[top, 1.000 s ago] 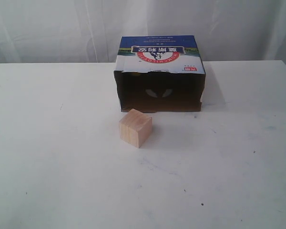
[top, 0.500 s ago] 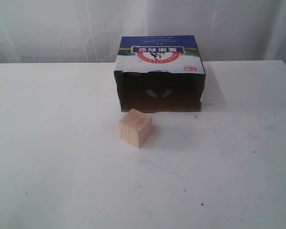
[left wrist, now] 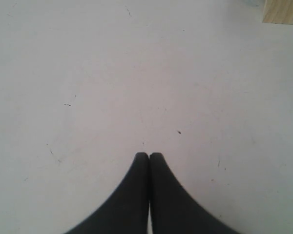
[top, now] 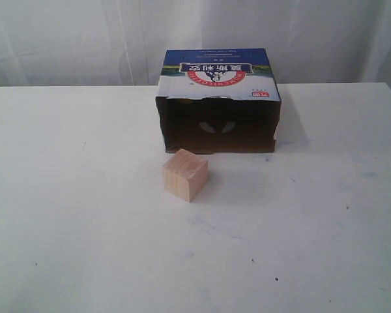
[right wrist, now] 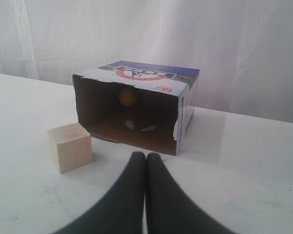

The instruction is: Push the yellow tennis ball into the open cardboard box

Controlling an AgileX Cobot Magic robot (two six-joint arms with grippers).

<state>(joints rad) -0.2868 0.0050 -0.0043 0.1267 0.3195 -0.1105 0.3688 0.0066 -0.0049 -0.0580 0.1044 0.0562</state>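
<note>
We logged both grippers pinched closed, empty: left gripper [left wrist: 149,156] over the bare table [left wrist: 88,73], right gripper [right wrist: 145,156] low above it. Beyond, the wooden cube [top: 185,174]. Farther, the cardboard box [top: 218,78], mouth toward us; the tennis ball [right wrist: 127,98] sat dimly inside.

I have the black two-fingered left gripper [left wrist: 149,155] closed. Its curved fingers [left wrist: 129,200] are pressed flat together, with only a hairline seam between the rounded tips, and it points slightly down toward the white table top [left wrist: 88,73]. The black right gripper [right wrist: 145,155] is closed the same way with nothing between its tips, held low and aimed almost level toward the table's far edge.
</note>
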